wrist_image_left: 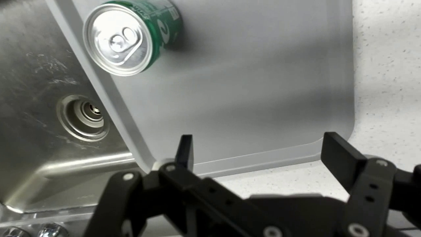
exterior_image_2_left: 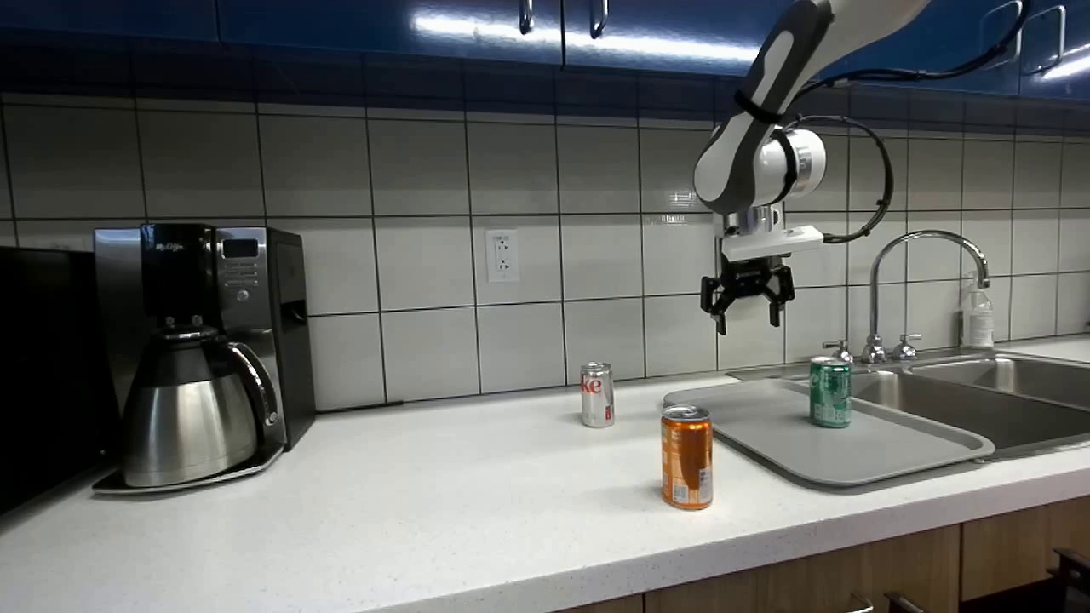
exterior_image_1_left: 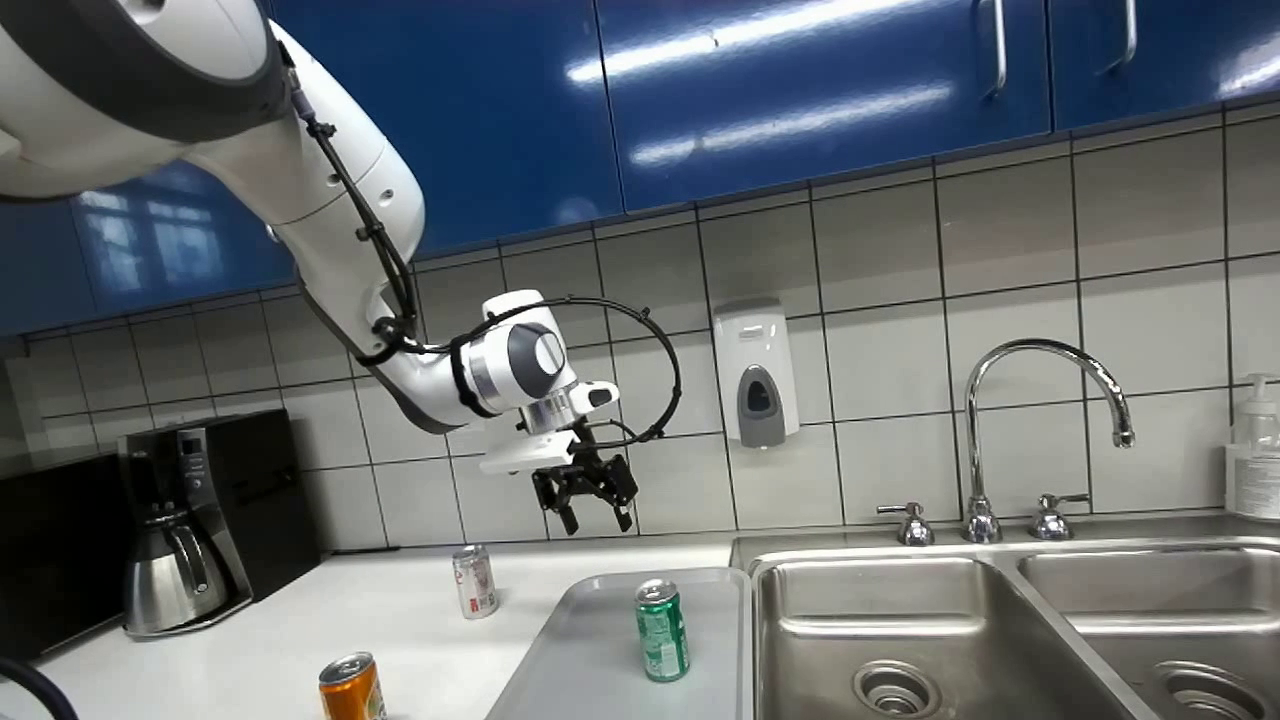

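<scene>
Green can (exterior_image_2_left: 829,392), silver-topped, upright on grey tray (wrist_image_left: 250,92), black fingers (wrist_image_left: 342,160) spread wide, empty

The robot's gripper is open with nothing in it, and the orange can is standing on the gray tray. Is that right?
Not quite: it's the green can that stands on the gray tray, as both exterior views show. The orange can stands on the white counter. The gripper is open with nothing in it, just as you said.

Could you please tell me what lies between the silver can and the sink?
White countertop, then the gray tray bearing a green can; both exterior views show this.
</scene>
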